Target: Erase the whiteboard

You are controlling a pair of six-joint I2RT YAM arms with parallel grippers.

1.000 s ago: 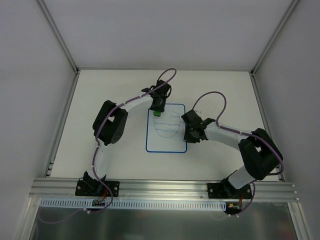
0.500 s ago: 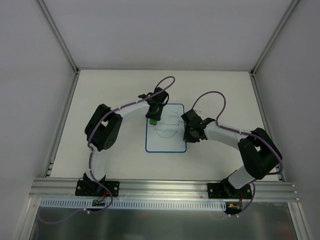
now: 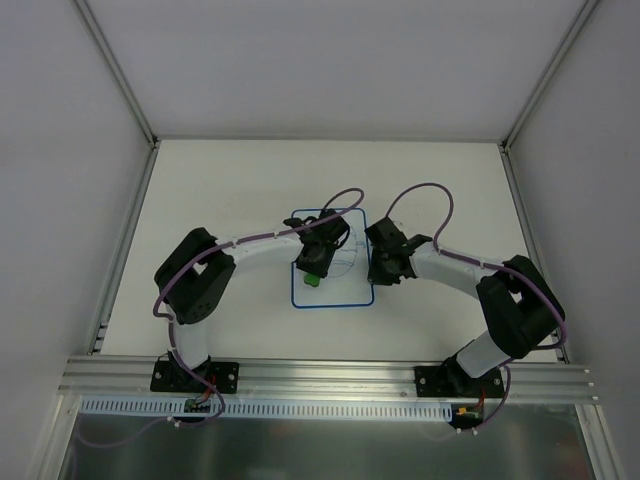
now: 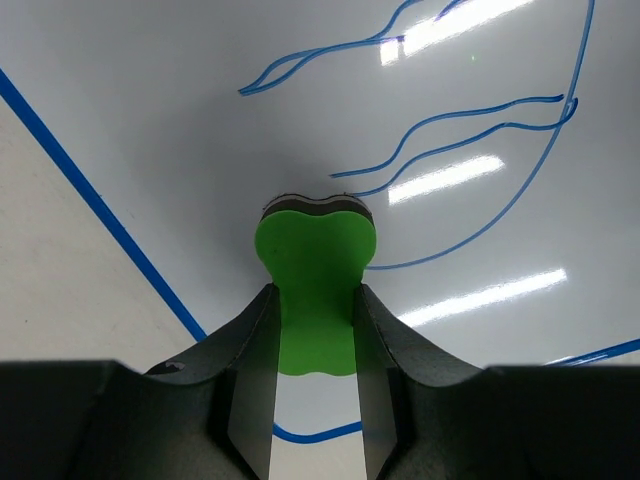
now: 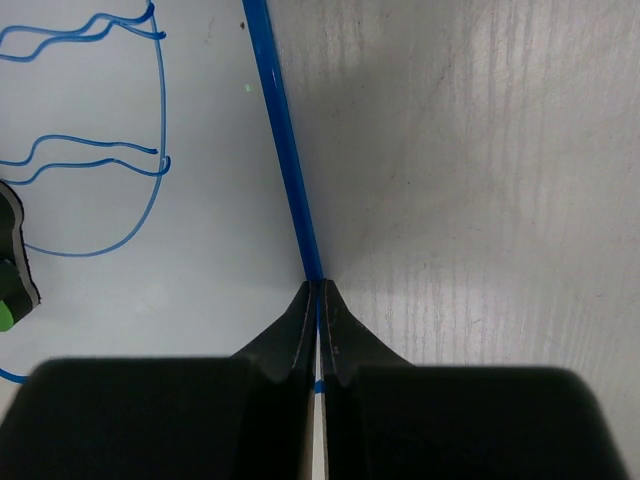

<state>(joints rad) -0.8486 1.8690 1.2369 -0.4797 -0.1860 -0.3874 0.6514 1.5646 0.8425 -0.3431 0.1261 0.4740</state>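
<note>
The whiteboard (image 3: 345,290) lies flat mid-table, white with a thin blue border. Blue wavy lines and a curved outline (image 4: 470,120) are still drawn on it. My left gripper (image 3: 315,268) hovers over the board's left half, shut on a small green eraser block (image 4: 315,275) whose dark pad rests on the board (image 4: 180,90). My right gripper (image 3: 385,262) sits at the board's right edge, jaws shut, tips (image 5: 318,292) pressed down on the blue border (image 5: 285,150). In the right wrist view the scribbles (image 5: 100,170) and a sliver of the eraser (image 5: 8,300) show at left.
The pale table (image 3: 220,190) is boxed in by white walls on three sides. An aluminium rail (image 3: 330,378) runs along the near edge by the arm bases. Purple cables loop above both wrists.
My left gripper has swept the green eraser from the board's far left corner toward me, to the near left part. The right gripper has stayed on the right border.
</note>
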